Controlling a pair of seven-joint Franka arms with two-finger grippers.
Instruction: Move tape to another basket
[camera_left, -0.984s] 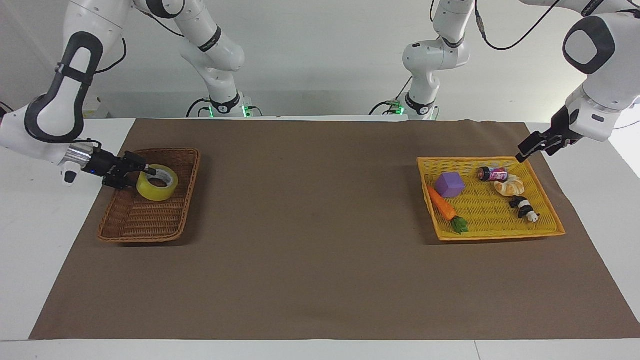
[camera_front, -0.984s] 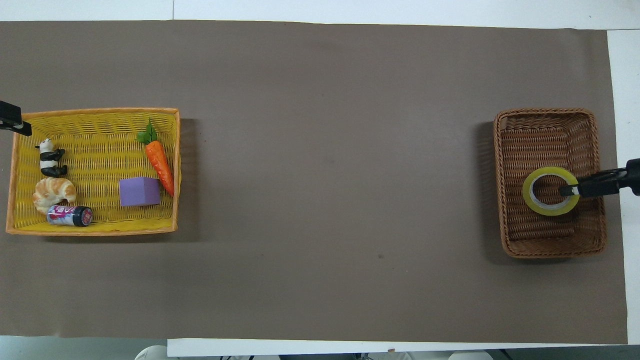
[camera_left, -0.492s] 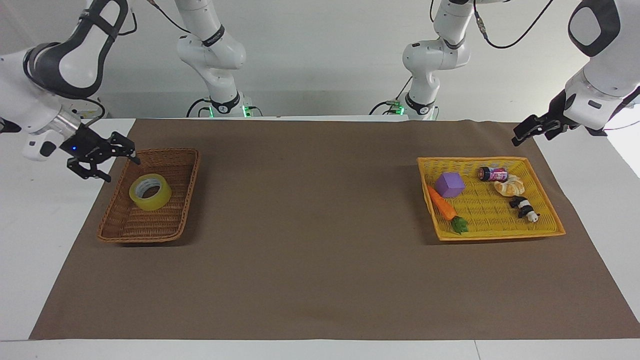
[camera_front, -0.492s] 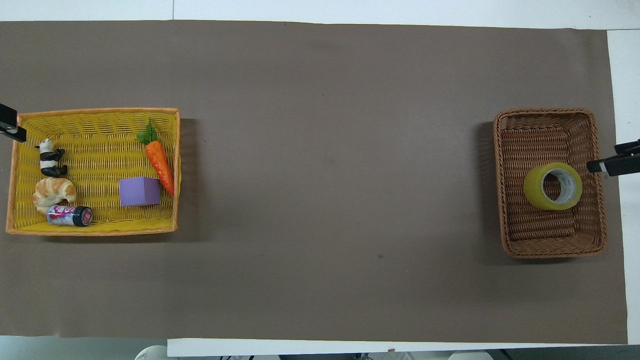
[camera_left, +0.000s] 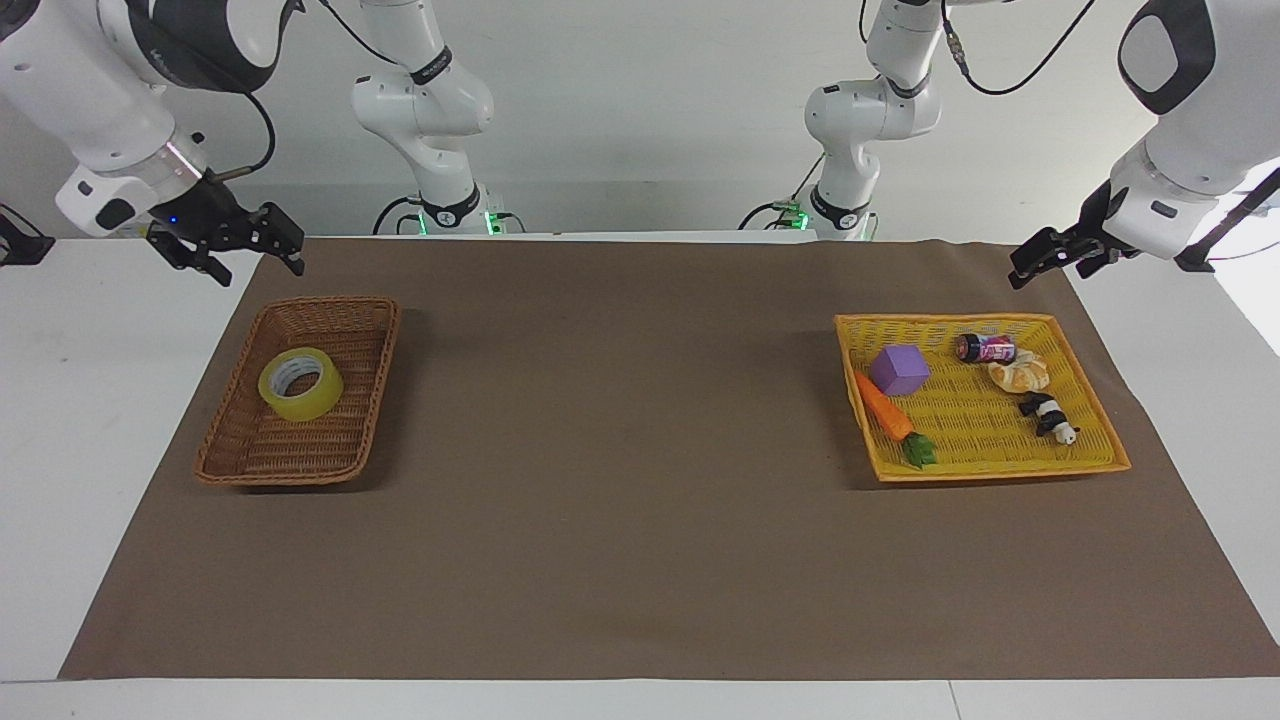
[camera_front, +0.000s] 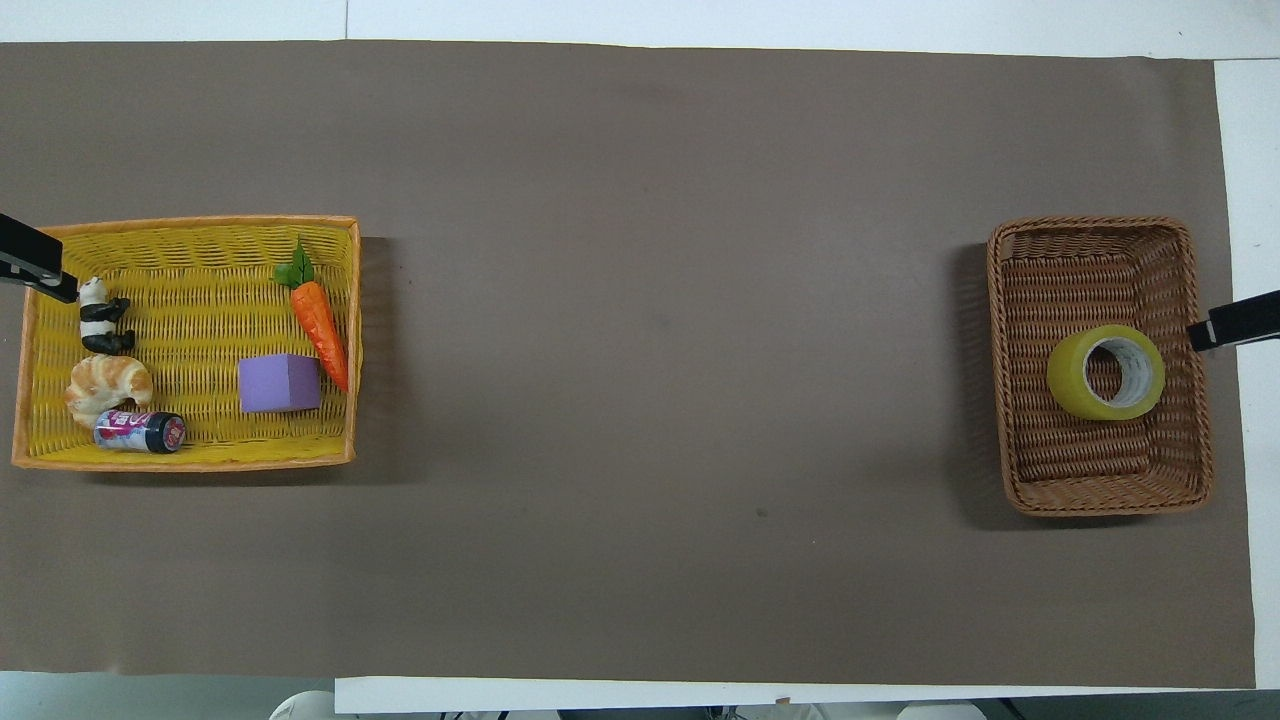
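Note:
The yellow tape lies tilted in the brown wicker basket at the right arm's end of the table. It also shows in the overhead view, about in the middle of the basket. My right gripper is open and empty, raised over the table's edge beside the basket, apart from the tape. One of its fingers shows in the overhead view. My left gripper is open and empty, raised over the corner of the yellow tray basket.
The yellow tray basket at the left arm's end holds a purple cube, a carrot, a croissant, a small can and a panda figure. A brown mat covers the table.
My right gripper let go of the tape, opened, and rose away from the brown basket toward the table's side edge. The tape settled tilted in the basket. My left gripper rose slightly.

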